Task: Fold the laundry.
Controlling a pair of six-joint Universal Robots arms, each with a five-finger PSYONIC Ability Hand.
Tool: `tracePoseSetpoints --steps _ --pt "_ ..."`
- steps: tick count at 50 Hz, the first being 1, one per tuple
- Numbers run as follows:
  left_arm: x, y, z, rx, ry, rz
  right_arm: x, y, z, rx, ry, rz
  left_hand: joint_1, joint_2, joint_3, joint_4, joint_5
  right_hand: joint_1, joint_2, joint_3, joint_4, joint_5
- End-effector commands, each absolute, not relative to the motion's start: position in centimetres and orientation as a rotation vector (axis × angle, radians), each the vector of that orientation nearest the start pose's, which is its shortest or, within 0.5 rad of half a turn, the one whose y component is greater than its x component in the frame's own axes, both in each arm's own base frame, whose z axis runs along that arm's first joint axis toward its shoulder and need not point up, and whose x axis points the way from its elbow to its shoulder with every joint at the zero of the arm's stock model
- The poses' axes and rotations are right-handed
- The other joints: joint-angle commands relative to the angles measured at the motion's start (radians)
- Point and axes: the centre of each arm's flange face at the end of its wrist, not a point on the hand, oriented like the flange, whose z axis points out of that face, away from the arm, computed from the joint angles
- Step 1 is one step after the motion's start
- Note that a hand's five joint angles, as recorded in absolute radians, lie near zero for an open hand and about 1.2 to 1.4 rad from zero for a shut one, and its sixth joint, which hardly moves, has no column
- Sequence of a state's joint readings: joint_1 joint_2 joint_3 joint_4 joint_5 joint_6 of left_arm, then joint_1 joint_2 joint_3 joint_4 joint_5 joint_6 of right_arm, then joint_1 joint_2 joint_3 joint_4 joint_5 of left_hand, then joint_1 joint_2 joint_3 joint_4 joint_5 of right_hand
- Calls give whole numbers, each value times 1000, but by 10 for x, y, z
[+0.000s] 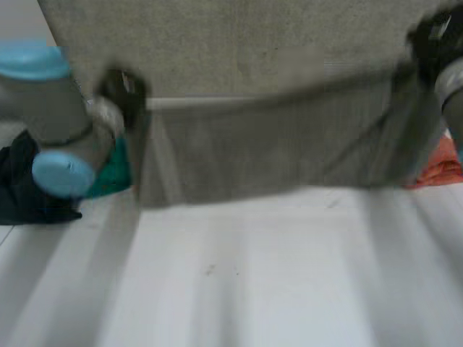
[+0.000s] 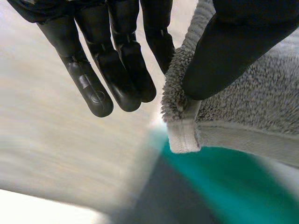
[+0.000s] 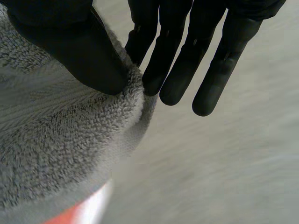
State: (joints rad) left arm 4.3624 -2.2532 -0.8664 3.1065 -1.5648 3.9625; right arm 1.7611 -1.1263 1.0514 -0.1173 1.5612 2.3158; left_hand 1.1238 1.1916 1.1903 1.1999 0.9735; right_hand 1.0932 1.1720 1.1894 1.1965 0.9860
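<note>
The robot holds a grey towel (image 1: 268, 144) up over the white table (image 1: 239, 282). The towel is stretched wide between the two hands, and part of it hangs down below them toward the table.

The left hand (image 2: 219, 51) pinches one corner of the towel. Its thumb presses the fluffy edge against a finger behind it. The other fingers (image 2: 117, 70) stick out straight beside the corner and touch nothing. The right hand (image 3: 79, 46) does the same at the other corner, with its thumb on the towel and the rest of its fingers straight and free.

Holding the two corners far apart probably makes the towel hang flat, with no bunches. That should make it easy to lay one half neatly over the other. The fold looks like it is only just starting.

Under the left hand lies a teal cloth (image 2: 224, 186), with a black cloth (image 1: 25, 188) next to it, beside the left arm. An orange cloth (image 3: 65, 217) lies under the right hand. They look like more laundry waiting for a turn.

Each pinch is small and right at the edge, so the towel could slip out if the hands pull too hard.
</note>
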Motion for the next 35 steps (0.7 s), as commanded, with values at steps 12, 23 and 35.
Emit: tracePoseSetpoints --steps 12,23,35 --pt "-258 -391 296 752 1550 -2340 216 -382 304 -1087 1954 -2766 273 205 206 196 248 303 224 207 200 236" --pt "-241 -350 190 881 1973 -2042 214 -332 203 -1356 2285 -2117 273 205 206 196 248 303 224 207 200 236" --pt "-229 -294 173 979 2092 -1941 202 -287 179 -1419 2468 -1652 273 205 206 196 248 -162 -241 -258 -265 -230"
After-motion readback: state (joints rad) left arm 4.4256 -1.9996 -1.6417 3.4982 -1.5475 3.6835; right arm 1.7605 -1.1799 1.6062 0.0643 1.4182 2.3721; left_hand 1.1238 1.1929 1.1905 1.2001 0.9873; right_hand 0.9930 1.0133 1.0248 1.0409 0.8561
